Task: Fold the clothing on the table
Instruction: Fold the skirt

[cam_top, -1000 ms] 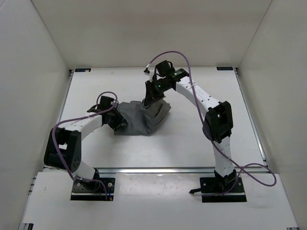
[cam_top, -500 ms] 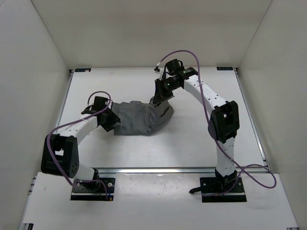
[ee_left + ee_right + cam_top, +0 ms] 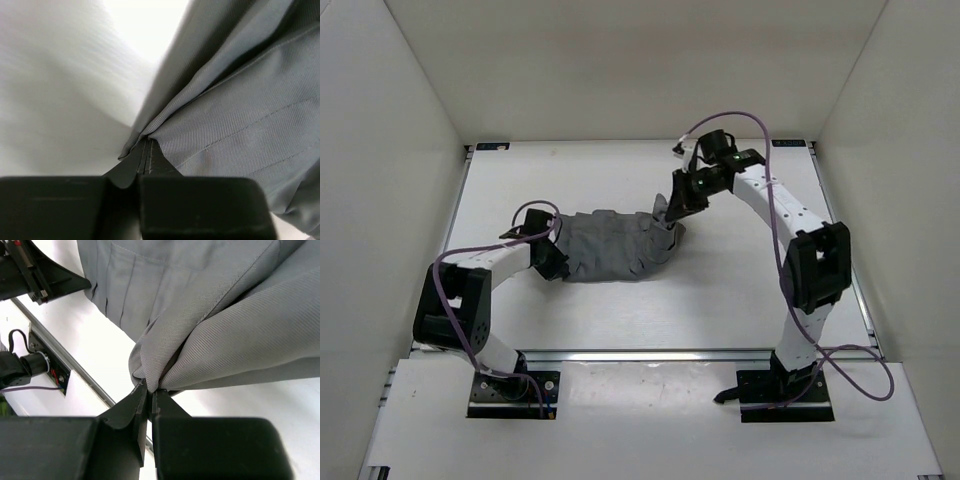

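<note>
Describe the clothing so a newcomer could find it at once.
Start at the white table. Between the left arm and right arm lies the clothing, a rumpled dark grey pleated heap. It is the only fabric there.

I hold my left gripper (image 3: 550, 262) pinched shut, left arm (image 3: 485, 262) bent low. My right gripper (image 3: 672, 216) is clamped too, right arm (image 3: 775, 205) stretched forward.

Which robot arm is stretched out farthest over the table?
The right arm: it reaches far back to pinch the skirt; the left arm is bent low and nearer.
</note>
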`<state>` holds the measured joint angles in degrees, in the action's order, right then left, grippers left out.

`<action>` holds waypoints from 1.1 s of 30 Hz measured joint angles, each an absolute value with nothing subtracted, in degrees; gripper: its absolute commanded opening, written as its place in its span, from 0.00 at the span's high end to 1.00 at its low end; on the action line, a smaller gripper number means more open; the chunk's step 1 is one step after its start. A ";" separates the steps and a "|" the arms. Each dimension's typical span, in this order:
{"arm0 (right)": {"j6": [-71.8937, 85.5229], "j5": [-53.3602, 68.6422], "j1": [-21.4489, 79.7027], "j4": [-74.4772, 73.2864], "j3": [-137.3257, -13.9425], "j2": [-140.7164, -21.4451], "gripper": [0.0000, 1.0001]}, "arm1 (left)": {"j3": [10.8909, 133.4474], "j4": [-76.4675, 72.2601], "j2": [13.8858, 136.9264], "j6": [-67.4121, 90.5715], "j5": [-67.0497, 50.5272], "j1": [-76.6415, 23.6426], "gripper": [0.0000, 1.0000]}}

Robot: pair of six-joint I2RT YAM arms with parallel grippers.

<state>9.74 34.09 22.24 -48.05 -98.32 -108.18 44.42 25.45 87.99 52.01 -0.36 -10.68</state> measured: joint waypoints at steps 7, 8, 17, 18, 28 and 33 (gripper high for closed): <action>8.23 34.83 13.74 -47.07 -88.03 -99.44 1.00 | 47.40 21.96 92.16 53.41 -3.60 -18.46 1.00; 8.05 34.98 12.67 -47.07 -87.50 -98.83 1.00 | 47.42 21.28 92.49 54.08 -4.23 -19.62 1.00; 7.86 35.90 18.44 -46.37 -93.54 -100.47 1.00 | 47.42 19.18 93.56 57.43 -6.98 -22.50 1.00; 7.94 36.05 20.34 -46.28 -95.18 -101.41 1.00 | 47.37 19.14 93.56 57.54 -7.09 -22.26 1.00; 10.68 38.00 36.45 -44.05 -104.25 -111.96 1.00 | 44.58 15.68 92.90 59.83 -10.74 -19.70 1.00; 11.90 38.76 40.27 -43.29 -103.88 -114.45 1.00 | 43.48 14.37 92.53 60.29 -11.92 -18.83 1.00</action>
<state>11.90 38.76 40.27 -43.29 -103.88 -114.45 43.48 14.37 92.53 60.29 -11.92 -18.83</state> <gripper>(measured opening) 0.021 0.020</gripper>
